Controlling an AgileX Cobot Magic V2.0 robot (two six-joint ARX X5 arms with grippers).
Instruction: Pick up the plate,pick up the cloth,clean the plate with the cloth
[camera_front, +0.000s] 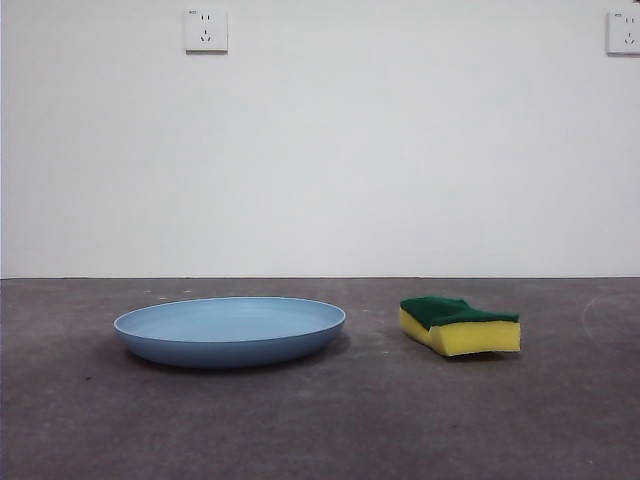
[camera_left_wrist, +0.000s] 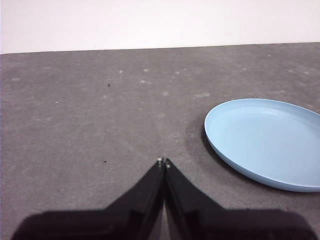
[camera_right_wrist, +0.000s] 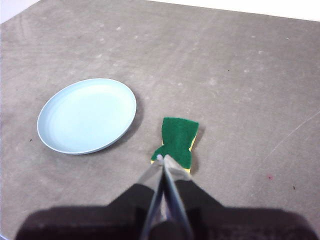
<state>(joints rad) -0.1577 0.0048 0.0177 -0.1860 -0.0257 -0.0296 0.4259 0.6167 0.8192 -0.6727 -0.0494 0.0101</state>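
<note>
On the grey worktop, the light-blue plate is seen lying flat at the left, and the cloth, green layer up, lies near it at the right, apart from it. The left gripper is held clenched, jaws together, above bare worktop beside the plate. The right gripper is likewise clenched on nothing, above the worktop short of the cloth. On the far wall, two sockets are mounted.
</note>
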